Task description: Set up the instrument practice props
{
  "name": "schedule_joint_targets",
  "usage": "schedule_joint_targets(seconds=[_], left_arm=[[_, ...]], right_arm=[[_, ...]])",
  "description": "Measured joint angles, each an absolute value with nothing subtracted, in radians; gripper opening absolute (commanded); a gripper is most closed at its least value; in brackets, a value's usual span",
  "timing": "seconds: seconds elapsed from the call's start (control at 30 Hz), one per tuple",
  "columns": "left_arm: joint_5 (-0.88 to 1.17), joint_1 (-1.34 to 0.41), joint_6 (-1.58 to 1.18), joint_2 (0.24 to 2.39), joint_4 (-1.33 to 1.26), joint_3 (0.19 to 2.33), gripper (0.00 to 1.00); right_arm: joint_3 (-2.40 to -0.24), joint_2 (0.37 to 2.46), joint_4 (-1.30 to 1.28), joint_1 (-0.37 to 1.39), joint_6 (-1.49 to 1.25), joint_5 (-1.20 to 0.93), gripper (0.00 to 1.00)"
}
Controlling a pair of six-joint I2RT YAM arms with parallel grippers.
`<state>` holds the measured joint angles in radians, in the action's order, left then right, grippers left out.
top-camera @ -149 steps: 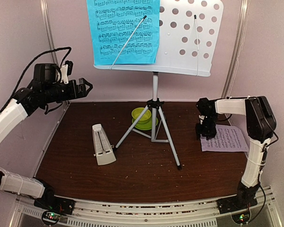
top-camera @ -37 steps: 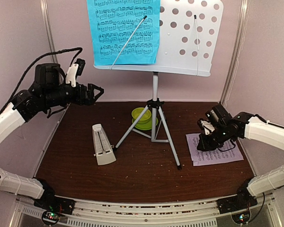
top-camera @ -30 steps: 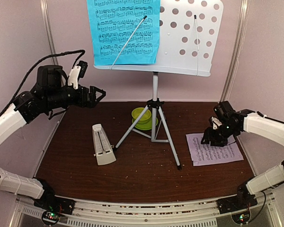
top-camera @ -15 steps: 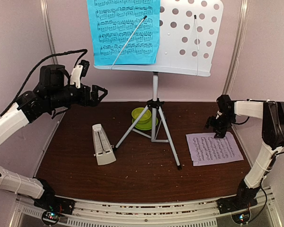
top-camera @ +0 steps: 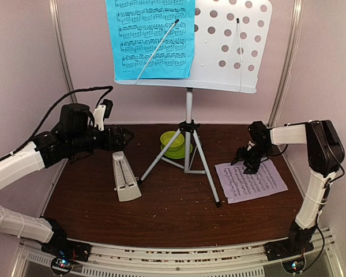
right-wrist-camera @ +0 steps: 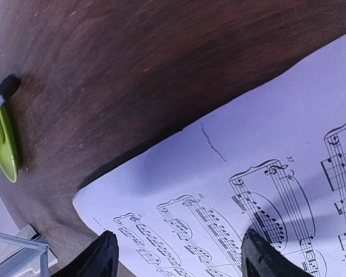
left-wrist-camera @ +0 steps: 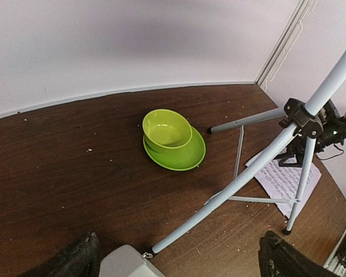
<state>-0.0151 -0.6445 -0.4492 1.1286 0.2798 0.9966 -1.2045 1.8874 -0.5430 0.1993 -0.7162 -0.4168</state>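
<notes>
The pale perforated music stand [top-camera: 228, 46] on its silver tripod [top-camera: 187, 156] stands at the back centre, with the blue music sheet [top-camera: 151, 37] clipped on its left half. The pale pink music sheet [top-camera: 251, 180] lies flat on the table at the right. My right gripper [top-camera: 246, 162] is open, fingertips down on the sheet's far-left part [right-wrist-camera: 230, 190]. The cream metronome [top-camera: 124, 176] lies left of the tripod. My left gripper [top-camera: 124, 137] is open and empty just above the metronome's top [left-wrist-camera: 124, 266], facing the tripod legs [left-wrist-camera: 242, 179].
A lime-green bowl on its saucer [top-camera: 173, 143] sits behind the tripod, also in the left wrist view [left-wrist-camera: 172, 138]. The tripod's legs spread across the table's middle. Pink walls close in the back and sides. Crumbs dot the brown table [top-camera: 173, 213].
The pink sheet has slid left and toward the tripod under my right gripper. My left gripper has come down and right, from high at the left to just above the metronome.
</notes>
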Motion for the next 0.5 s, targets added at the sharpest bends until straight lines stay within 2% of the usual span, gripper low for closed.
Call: schedule_joint_targets(seconds=[0.33, 0.5], left_arm=[[-0.047, -0.681, -0.516, 1.098, 0.231, 0.937, 0.98], [-0.052, -0.687, -0.524, 1.097, 0.231, 0.932, 0.98]], right_arm=[[-1.143, 1.898, -0.281, 0.410, -0.923, -0.570, 0.73], [-1.138, 1.858, -0.303, 0.368, -0.881, -0.612, 0.73]])
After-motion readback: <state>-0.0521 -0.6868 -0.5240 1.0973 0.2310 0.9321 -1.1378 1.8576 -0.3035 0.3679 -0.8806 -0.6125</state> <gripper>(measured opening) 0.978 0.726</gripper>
